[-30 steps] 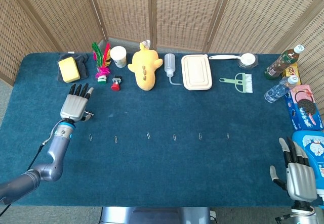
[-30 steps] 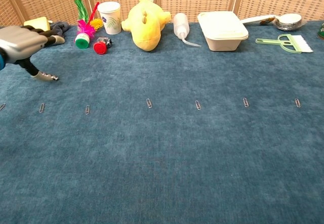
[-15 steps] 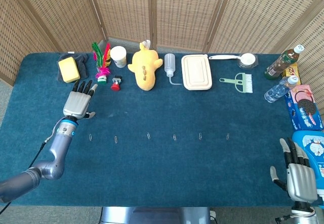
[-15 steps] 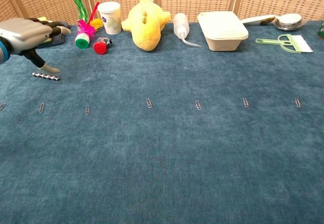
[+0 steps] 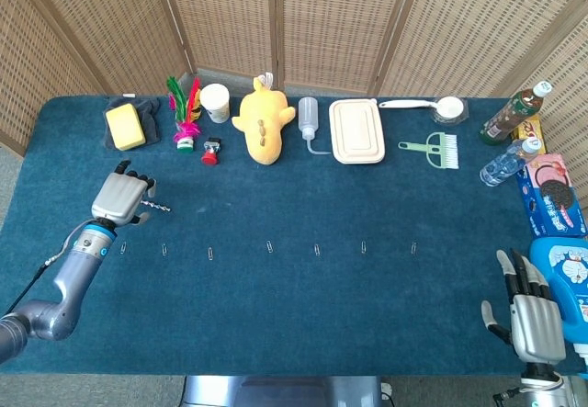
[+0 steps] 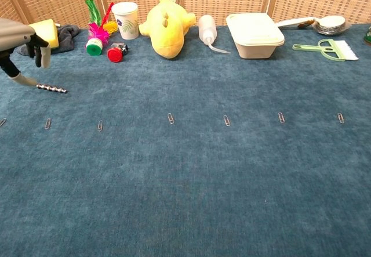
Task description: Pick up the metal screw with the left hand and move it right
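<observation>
left hand [image 5: 119, 197] low over the table, fingers curled downward, thumb tip beside metal screw [image 6: 52, 87], right hand [image 5: 533, 318] fingers spread

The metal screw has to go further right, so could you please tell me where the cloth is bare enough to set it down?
The bare strip runs right from the metal screw, between the back row, from red cap to yellow plush and white lunch box, and the paper clips. In front of the clips is bare too. The back edge is crowded. The left hand is beside the screw.
</observation>
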`<state>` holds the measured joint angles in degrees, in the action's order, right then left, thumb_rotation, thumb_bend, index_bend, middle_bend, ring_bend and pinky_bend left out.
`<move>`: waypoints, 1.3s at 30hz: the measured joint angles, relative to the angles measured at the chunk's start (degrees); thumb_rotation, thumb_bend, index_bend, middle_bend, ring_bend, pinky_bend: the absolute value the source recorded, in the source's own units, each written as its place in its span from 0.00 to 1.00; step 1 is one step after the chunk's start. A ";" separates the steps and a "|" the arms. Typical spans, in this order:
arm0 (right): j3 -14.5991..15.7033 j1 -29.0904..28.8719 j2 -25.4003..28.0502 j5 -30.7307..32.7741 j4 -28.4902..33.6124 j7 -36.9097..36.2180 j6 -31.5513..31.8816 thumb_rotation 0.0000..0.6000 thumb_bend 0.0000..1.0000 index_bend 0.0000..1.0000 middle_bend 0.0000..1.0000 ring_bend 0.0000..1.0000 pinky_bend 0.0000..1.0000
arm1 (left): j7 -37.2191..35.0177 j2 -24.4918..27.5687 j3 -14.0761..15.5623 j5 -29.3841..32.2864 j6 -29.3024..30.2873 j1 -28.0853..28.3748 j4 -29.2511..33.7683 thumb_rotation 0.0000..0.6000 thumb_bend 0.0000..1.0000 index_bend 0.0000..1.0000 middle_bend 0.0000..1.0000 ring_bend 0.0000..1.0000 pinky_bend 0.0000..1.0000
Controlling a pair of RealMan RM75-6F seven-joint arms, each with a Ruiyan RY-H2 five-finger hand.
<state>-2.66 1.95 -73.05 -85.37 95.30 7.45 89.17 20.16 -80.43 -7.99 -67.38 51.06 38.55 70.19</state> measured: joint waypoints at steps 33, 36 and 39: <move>-0.37 0.00 -0.07 0.77 0.03 0.58 -0.11 1.00 0.44 0.01 0.05 0.07 0.13 | 0.62 -5.57 2.54 -5.13 -3.70 4.29 -11.45 0.45 0.63 0.58 0.72 0.65 0.70; -0.43 -0.15 -0.07 0.75 0.08 0.69 -0.25 1.00 0.44 0.01 0.05 0.07 0.13 | 0.86 -5.24 2.53 -4.57 -4.21 4.28 -11.08 0.42 0.63 0.57 0.71 0.65 0.70; -0.45 -0.17 -0.04 0.78 0.17 0.83 -0.27 1.00 0.44 0.01 0.05 0.08 0.13 | 0.81 -5.38 2.61 -4.47 -4.41 4.28 -11.24 0.41 0.62 0.56 0.71 0.65 0.70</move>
<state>-3.11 1.78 -73.08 -84.59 95.47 8.29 88.91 20.98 -85.81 -5.38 -71.84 46.65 42.82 58.95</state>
